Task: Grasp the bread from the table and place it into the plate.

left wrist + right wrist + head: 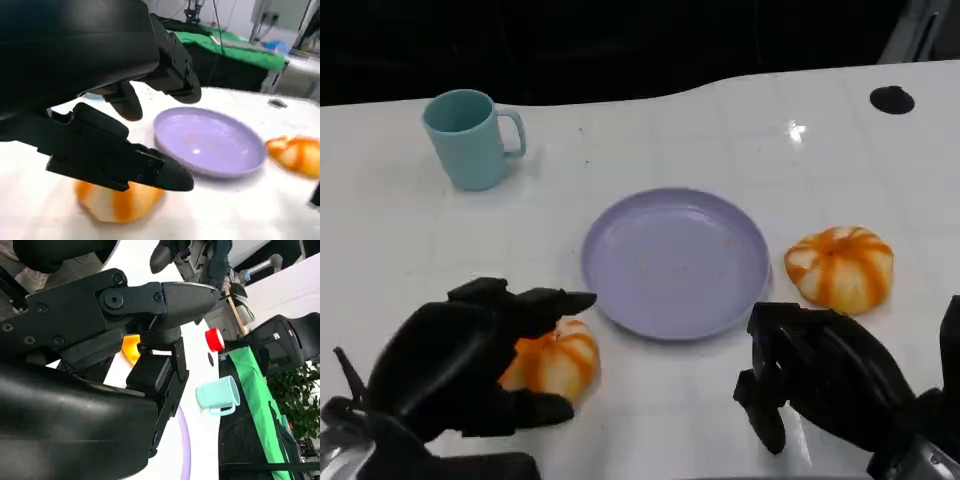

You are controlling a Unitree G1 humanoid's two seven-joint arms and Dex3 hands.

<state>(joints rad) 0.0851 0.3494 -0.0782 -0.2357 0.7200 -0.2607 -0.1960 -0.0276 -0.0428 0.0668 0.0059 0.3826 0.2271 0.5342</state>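
While the left hand [470, 365] sits over a bread roll [555, 360] near the desk's front edge, its fingers are spread wide on either side of the roll; the left wrist view shows one finger [125, 162] lying across the top of the roll [120, 202], but a firm grip cannot be confirmed. A second bread roll [840, 265] rests just beside the right rim of the purple plate [675, 262], toward the desk's right edge. The plate lies at the middle of the white desk [380, 230] and holds nothing. The right hand [820, 375] hovers near the front edge, fingers curled, holding nothing. A teal mug [470, 138] stands upright toward the back left corner.
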